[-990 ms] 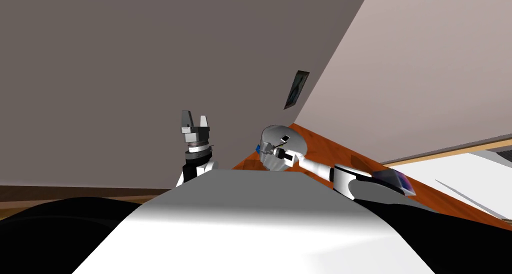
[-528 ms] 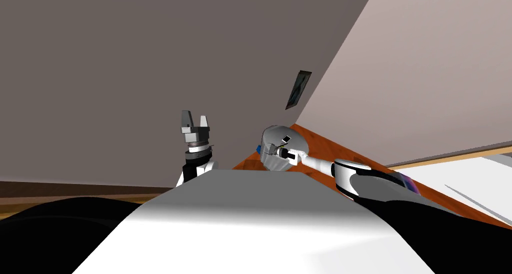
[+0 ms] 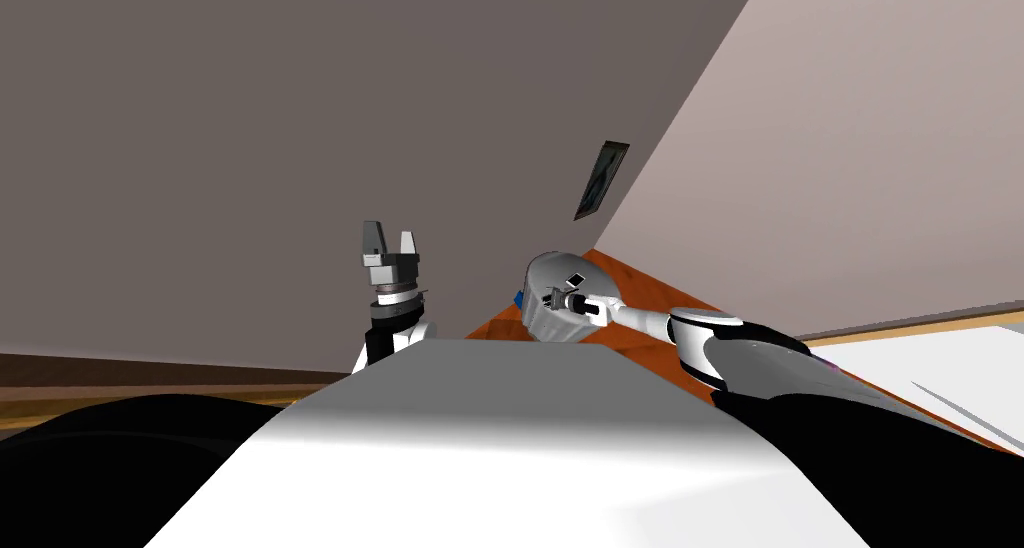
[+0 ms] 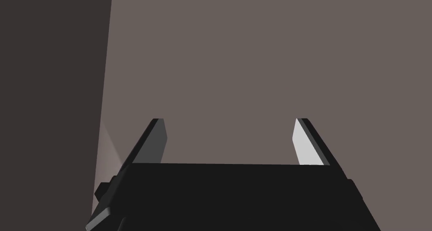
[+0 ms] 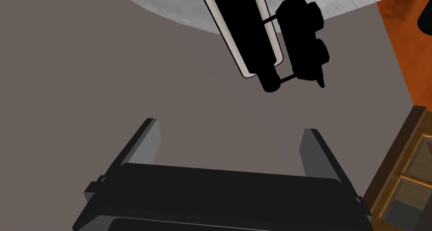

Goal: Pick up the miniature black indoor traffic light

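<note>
The small black traffic light (image 5: 304, 42), a lobed lamp housing joined by thin bars to a black pole, lies at the edge of a round grey table (image 5: 177, 5). It sits beside a black slab with a white rim (image 5: 244, 30). My right gripper (image 5: 230, 146) is open, with the traffic light ahead of its fingertips and apart from them. In the head view the right gripper (image 3: 553, 299) reaches over the round table (image 3: 540, 322), near the white-rimmed slab (image 3: 574, 278). My left gripper (image 3: 388, 242) is open with nothing between its fingers, raised in front of a grey-brown wall; its fingers (image 4: 157, 140) stand wide apart.
The table stands in a corner on an orange-brown floor (image 3: 650, 292). A small blue thing (image 3: 518, 297) shows at the table's edge. A framed picture (image 3: 601, 179) hangs on the wall. A white surface (image 3: 930, 372) lies to the right. Wooden furniture (image 5: 405, 173) is beside the right gripper.
My right arm has drawn back a little to the right, the gripper still over the round table. The head view has turned slightly. The left arm has not moved.
</note>
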Motion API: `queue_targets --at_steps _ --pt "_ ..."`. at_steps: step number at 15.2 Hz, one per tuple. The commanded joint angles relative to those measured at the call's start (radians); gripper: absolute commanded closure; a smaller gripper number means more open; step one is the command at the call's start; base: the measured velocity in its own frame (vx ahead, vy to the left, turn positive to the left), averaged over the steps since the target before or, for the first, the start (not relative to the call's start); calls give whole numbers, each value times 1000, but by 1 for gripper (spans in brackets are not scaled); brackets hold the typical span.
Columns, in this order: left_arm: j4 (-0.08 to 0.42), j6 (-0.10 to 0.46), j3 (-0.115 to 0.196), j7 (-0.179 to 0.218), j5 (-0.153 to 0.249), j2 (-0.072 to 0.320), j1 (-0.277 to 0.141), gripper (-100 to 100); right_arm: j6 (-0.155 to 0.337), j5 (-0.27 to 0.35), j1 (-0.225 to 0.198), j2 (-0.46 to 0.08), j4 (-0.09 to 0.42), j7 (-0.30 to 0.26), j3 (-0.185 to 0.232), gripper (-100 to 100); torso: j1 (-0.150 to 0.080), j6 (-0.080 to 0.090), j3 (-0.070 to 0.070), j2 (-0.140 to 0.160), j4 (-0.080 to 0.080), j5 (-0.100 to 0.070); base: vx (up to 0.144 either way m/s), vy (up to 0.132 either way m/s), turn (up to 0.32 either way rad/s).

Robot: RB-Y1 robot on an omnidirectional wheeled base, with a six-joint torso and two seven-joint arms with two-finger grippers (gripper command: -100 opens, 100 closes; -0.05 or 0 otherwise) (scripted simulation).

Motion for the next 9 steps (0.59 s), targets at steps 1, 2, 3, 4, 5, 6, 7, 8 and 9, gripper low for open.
queue_targets --at_steps 1,2,3,4,5,6,7,8,9 --pt "0 0 0 0 0 0 0 0 10 -1 -38 -25 41 50 50 -100 0 0 0 0 0 0 26 9 43" --pt "0 0 0 0 0 0 0 0 10 -1 -38 -25 41 57 67 -100 0 0 0 0 0 0 27 10 37" --pt "0 0 0 0 0 0 0 0 17 -2 -61 -37 72 88 92 -100 0 0 0 0 0 0 29 11 49" --pt "0 0 0 0 0 0 0 0 17 -2 -61 -37 72 91 104 -100 0 0 0 0 0 0 29 8 41" --pt "0 0 0 0 0 0 0 0 23 -2 -80 -47 99 118 139 -100 1 0 0 0 0 0 31 8 45" --pt "0 0 0 0 0 0 0 0 23 -2 -80 -47 99 122 139 -100 0 0 0 -1 0 0 30 5 28" --pt "0 0 0 0 0 0 0 0 28 -3 -97 -55 123 150 171 -100 0 0 0 -1 0 0 31 6 42" --pt "0 0 0 0 0 0 0 0 28 -3 -97 -55 123 150 171 -100 0 0 0 -1 0 0 28 7 33" --pt "0 0 0 0 0 0 0 0 33 -3 -110 -61 144 175 200 -100 0 0 0 0 0 0 32 9 33"
